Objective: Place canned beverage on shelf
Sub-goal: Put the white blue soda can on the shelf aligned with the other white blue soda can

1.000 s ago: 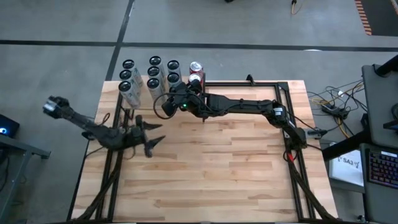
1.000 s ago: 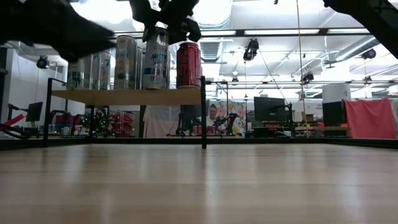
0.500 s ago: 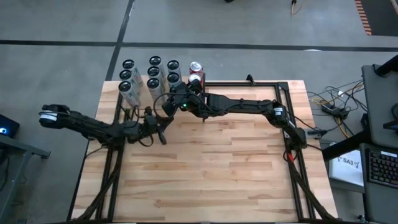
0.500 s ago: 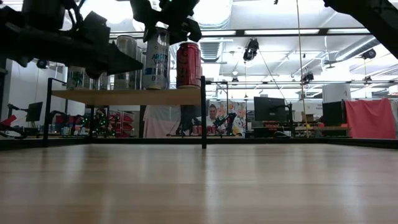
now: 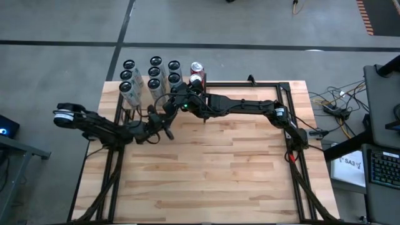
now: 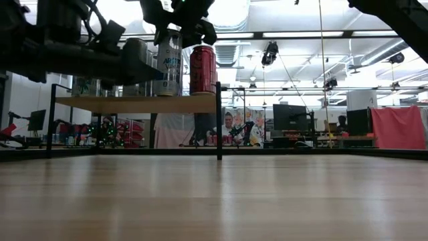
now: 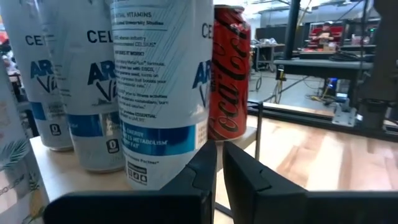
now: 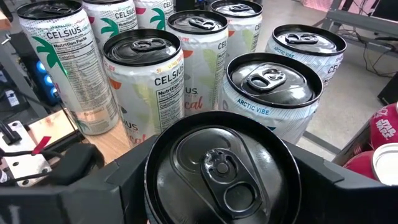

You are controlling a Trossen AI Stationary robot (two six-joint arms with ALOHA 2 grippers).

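Right gripper (image 8: 217, 180): reaches over the shelf (image 6: 137, 104) from the right side of the table (image 5: 219, 169); its two dark fingers (image 8: 134, 168) clasp a tall white can (image 6: 167, 63) from either side, just under the rim. The can stands upright on the shelf's front right part, its black pull-tab lid facing up.

Red can (image 6: 202, 69): upright at the shelf's right end, just beside the held can.

Other cans (image 8: 149, 81): several tall white ones with printed labels, standing upright in rows on the shelf behind and to the left of the held can, close together.

Shelf: pale wood board on thin black posts, standing at the far left corner of the table.

Left gripper (image 7: 219, 163): clenched, fingers pressed together with nothing between them; it points at the lower part of the held white can (image 7: 163, 81) from in front of the shelf's front edge. Whether the tips touch the can cannot be told. The left arm (image 5: 103, 127) stretches in from the table's left edge.

Table: pale wood planks, black frame at the edges.
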